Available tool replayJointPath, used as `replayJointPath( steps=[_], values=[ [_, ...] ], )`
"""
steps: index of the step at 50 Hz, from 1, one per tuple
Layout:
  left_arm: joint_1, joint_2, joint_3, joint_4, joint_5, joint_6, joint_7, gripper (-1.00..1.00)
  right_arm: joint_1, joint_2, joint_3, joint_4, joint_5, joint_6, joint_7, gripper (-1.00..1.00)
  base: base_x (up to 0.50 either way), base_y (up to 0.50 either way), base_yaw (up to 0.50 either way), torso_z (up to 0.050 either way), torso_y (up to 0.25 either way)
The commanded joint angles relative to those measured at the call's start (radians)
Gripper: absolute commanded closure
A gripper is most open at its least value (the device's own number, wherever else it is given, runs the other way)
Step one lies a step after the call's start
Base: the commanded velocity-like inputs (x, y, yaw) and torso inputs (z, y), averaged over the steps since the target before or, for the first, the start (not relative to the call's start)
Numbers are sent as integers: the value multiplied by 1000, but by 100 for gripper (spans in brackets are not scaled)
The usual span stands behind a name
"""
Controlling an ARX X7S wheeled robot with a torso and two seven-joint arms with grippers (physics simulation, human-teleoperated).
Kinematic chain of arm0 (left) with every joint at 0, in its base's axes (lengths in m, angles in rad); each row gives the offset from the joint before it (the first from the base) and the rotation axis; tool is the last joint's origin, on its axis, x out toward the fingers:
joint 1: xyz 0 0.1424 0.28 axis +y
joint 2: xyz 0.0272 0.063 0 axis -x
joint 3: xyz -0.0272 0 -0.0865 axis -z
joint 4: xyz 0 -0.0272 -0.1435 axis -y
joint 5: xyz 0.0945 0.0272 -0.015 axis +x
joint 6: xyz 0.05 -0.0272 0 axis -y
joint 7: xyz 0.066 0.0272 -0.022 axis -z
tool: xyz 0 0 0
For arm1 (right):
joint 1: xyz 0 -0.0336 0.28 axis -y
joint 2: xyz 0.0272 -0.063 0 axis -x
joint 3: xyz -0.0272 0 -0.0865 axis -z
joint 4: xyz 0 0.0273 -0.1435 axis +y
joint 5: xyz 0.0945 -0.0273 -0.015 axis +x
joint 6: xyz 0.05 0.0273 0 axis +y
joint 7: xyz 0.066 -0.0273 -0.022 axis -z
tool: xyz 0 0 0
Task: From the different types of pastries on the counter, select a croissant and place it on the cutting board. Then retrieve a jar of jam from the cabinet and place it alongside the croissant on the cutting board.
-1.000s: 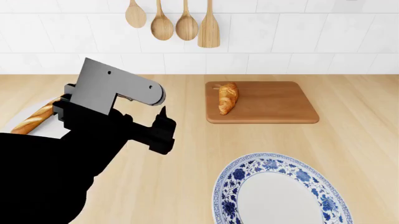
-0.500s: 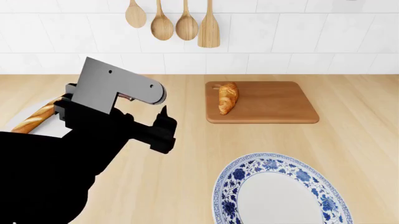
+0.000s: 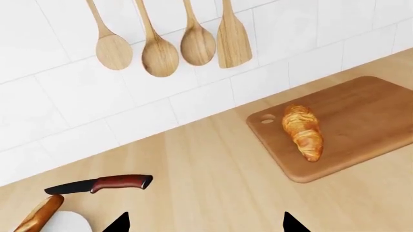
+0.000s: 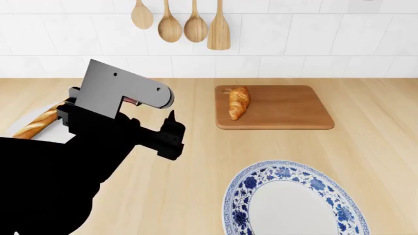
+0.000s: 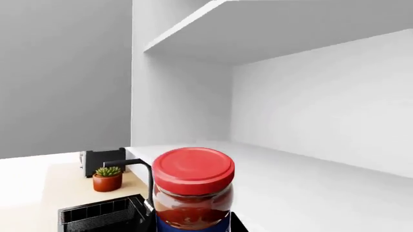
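the jar of jam (image 5: 193, 193), red-lidded with dark red contents, stands upright in my right pincer's grasp beside the white cabinet shelf (image 5: 310, 179); my left pincer (image 3: 205, 223) hangs spread.

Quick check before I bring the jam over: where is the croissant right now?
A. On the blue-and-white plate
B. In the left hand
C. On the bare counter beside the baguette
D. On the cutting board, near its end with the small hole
D: the croissant lies on the cutting board near the small hole, seen in both the head and left wrist views.
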Motion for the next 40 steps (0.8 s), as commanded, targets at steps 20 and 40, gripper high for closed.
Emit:
replayJointPath(
  steps=[20,40],
  values=[
    [12,-2,-5,0,8,3,1,-100,-227,2,-119,-126,458,-44,368,100,0,0,0,0,0],
    [14,-3,-9,-2,8,0,2,-100,-347,76,-174,-157,416,-49,343,100,0,0,0,0,0]
  ],
)
